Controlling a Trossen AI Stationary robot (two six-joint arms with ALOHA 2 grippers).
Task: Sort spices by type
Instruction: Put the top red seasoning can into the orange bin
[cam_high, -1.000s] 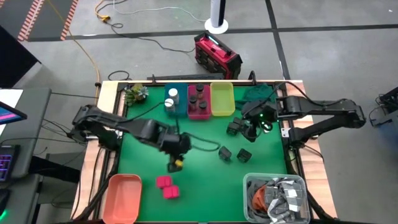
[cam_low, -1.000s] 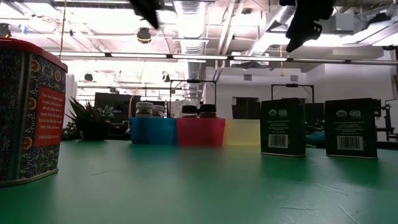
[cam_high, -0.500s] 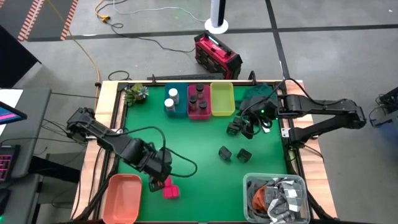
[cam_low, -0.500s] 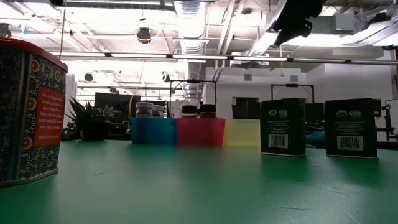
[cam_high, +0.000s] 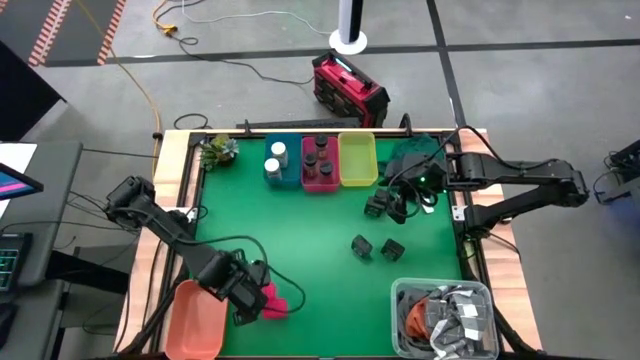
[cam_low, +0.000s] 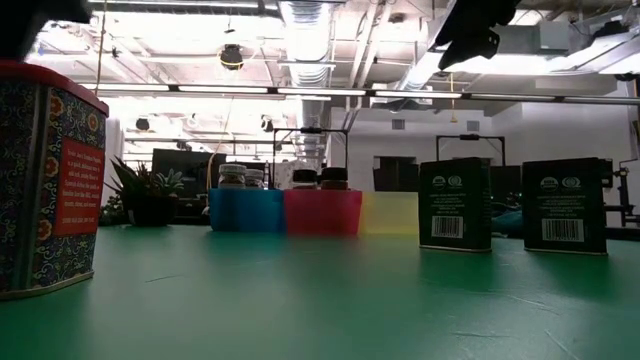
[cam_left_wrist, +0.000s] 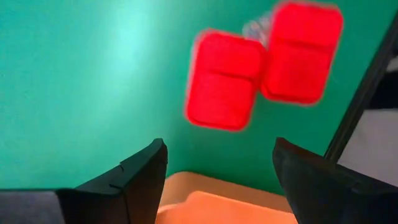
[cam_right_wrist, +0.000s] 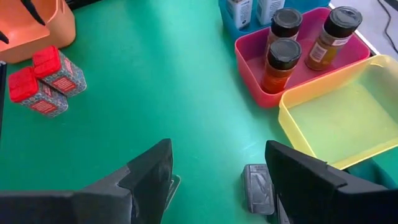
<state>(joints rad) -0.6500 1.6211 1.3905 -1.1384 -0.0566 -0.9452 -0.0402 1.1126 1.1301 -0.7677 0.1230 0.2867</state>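
Two bright pink blocks (cam_left_wrist: 224, 81) (cam_left_wrist: 301, 53) stand side by side on the green mat near the near-left corner (cam_high: 272, 300). My left gripper (cam_left_wrist: 217, 155) (cam_high: 246, 297) hovers open just beside them, over the rim of an orange tray (cam_high: 197, 318). My right gripper (cam_right_wrist: 217, 165) (cam_high: 408, 192) hangs open above a black box (cam_right_wrist: 256, 186) (cam_high: 377, 206). Two more black boxes (cam_high: 362, 246) (cam_high: 392, 249) stand mid-table. White-capped jars sit in the blue bin (cam_high: 286, 172), and dark-capped jars (cam_right_wrist: 283, 56) in the pink bin (cam_high: 318, 184). The yellow bin (cam_high: 357, 158) holds nothing.
A grey container of packets with orange cord (cam_high: 445, 318) sits at the near-right corner. Dark green cloth (cam_high: 415, 150) lies at the far right, and a small plant (cam_high: 215, 150) at the far left. Open mat lies between the bins and the pink blocks.
My left gripper has swept from the middle of the table toward the near-left corner and now hangs by the pink blocks and the orange tray. My right gripper has risen slightly over the black box.
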